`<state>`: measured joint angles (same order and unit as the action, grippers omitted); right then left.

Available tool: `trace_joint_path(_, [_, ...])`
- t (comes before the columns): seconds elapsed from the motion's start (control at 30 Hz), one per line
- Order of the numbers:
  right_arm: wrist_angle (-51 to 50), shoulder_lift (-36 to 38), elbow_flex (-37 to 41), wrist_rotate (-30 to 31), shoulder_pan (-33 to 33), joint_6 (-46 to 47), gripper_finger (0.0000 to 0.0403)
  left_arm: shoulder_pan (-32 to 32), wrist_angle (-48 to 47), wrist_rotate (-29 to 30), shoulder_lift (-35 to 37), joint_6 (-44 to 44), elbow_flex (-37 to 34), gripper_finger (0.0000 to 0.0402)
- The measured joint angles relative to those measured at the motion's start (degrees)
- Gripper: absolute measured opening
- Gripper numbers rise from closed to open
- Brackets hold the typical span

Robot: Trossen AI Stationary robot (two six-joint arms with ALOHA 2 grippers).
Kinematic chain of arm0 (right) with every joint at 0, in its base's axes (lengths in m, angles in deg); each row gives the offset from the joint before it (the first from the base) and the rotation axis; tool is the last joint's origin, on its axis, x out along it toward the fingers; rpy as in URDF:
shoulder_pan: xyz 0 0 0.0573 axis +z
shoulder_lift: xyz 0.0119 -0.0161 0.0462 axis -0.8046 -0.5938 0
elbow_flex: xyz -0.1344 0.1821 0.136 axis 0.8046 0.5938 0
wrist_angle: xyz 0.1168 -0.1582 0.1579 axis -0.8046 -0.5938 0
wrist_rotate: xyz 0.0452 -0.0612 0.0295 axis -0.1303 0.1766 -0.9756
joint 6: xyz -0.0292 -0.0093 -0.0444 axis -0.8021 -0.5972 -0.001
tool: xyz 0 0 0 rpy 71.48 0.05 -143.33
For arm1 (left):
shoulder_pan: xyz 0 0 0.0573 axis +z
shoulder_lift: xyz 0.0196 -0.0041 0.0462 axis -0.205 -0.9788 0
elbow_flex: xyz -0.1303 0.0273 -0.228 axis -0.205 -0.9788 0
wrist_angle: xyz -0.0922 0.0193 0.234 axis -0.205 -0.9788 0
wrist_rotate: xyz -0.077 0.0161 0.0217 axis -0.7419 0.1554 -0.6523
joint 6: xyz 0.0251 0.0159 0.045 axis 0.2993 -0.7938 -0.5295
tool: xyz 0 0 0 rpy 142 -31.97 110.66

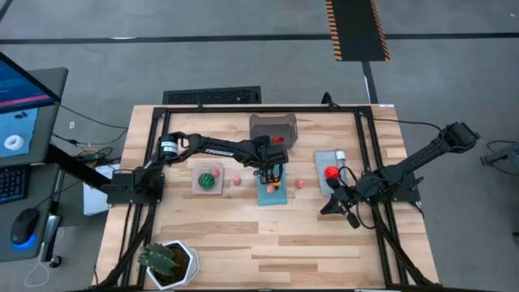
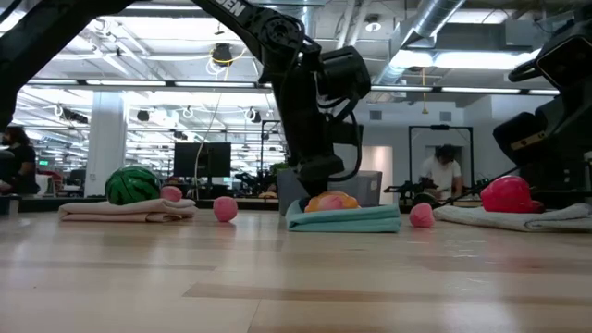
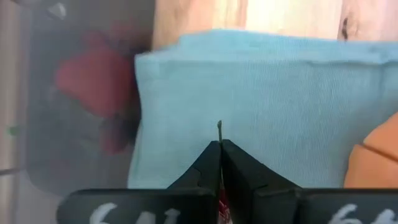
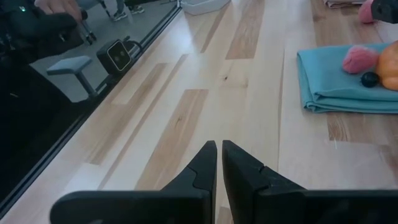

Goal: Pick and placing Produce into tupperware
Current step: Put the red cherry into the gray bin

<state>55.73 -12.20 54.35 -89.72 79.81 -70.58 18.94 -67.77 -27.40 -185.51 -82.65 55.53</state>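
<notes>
Orange piece [image 3: 376, 155] cut off at the edge of the left wrist view, kind not told. Red shape [image 3: 93, 78] inside the tupperware [image 3: 74, 99] blurred through the grey wall. Something thin pinched in the left gripper [image 3: 219, 144], only its tip seen. Left gripper tips hidden behind produce on the blue mat [image 2: 344, 218] in the low view. Pink piece [image 4: 370, 10] cropped in the right wrist view.

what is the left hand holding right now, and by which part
The left hand, shut over the blue mat, pinches a thin dark stem between its tips. What the stem belongs to cannot be told.
</notes>
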Motion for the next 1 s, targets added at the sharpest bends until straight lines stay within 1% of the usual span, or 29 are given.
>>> trace_joint_path(0.2, [0.2, 0.0, 0.0, 0.0, 0.0, 0.0, 0.0049, -0.2, -1.4, 0.2, 1.8, 0.0, 0.6, 0.0])
trace_joint_path(0.37, [0.0, 0.0, 0.0, 0.0, 0.0, 0.0, 0.0049, -0.5, -1.8, 0.0, 3.6, 0.0, 4.8, 0.0])
trace_joint_path(0.53, [0.1, 0.0, 0.0, 0.0, 0.0, 0.0, 0.0049, -0.1, -2.7, -1.4, 4.1, -0.9, 10.8, 0.0])
trace_joint_path(0.67, [0.2, 0.0, 0.0, 0.0, 0.0, 0.0, 0.0049, 2.2, -3.7, -1.4, 4.1, -2.0, 15.2, 0.0])
trace_joint_path(0.73, [0.1, 0.0, 0.0, 0.0, 0.0, 0.0, 0.0049, 3.9, -3.6, -1.6, 4.3, -2.1, 15.9, 0.0])
trace_joint_path(1.0, [0.0, 0.0, 0.0, 0.0, 0.0, 0.0, 0.0049, 11.8, -4.4, -8.4, 4.2, 2.6, 15.6, 0.0])
